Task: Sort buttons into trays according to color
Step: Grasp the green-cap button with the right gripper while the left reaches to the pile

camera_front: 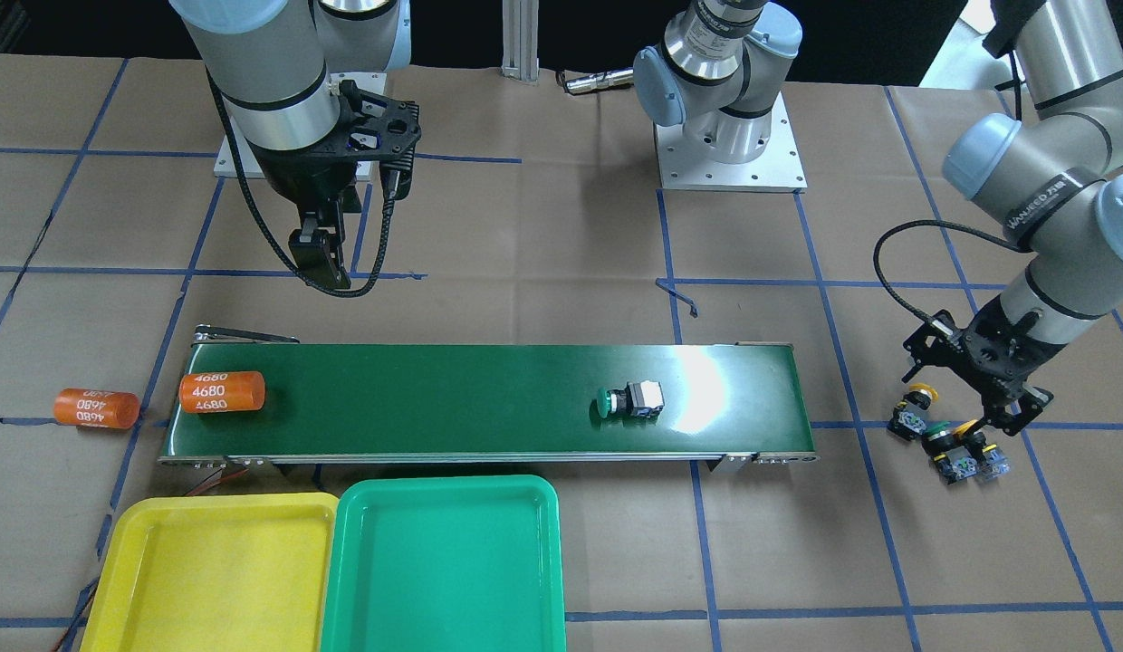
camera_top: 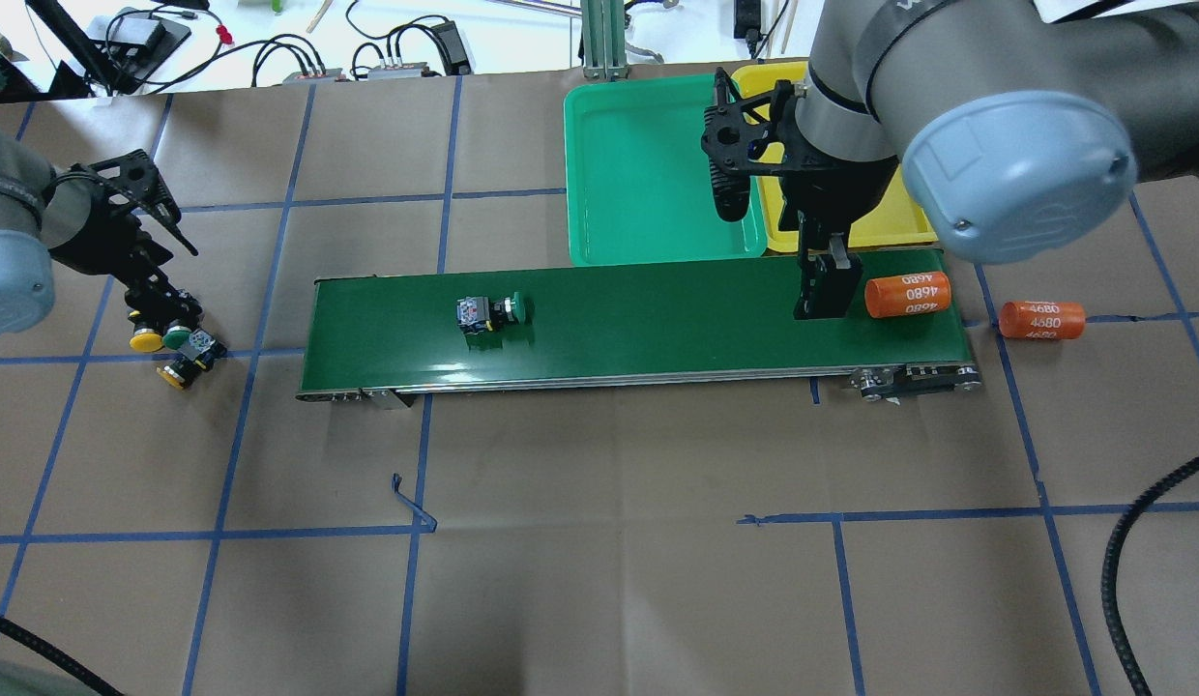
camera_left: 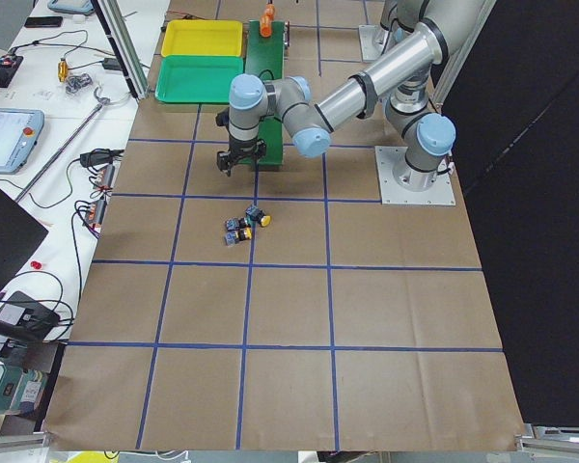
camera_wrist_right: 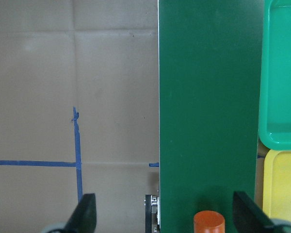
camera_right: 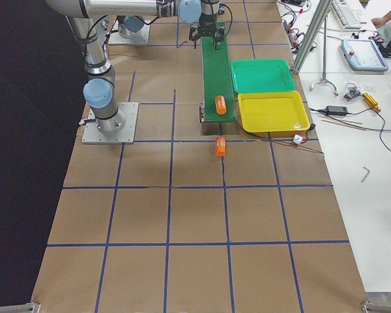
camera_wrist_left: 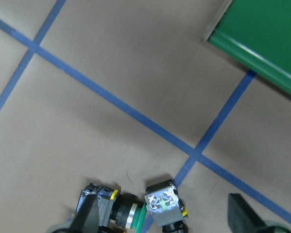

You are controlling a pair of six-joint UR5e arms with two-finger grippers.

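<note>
A green-capped button [camera_front: 629,400] lies on its side on the dark-green conveyor belt [camera_front: 435,407]; it also shows in the overhead view [camera_top: 491,311]. A cluster of yellow- and green-capped buttons [camera_front: 946,439] lies on the paper past the belt's end. My left gripper [camera_wrist_left: 162,213] is open and low over this cluster [camera_top: 169,343], with a green-capped button [camera_wrist_left: 160,206] below its fingers. My right gripper [camera_wrist_right: 165,213] is open and hovers above the belt's other end [camera_top: 824,290]. The yellow tray [camera_front: 208,570] and the green tray [camera_front: 444,561] stand side by side beside the belt, both empty.
One orange "4680" cylinder [camera_front: 222,391] lies on the belt just below my right gripper; another [camera_front: 97,407] lies on the paper beyond the belt's end. Blue tape lines cross the brown paper. The arm bases stand behind the belt.
</note>
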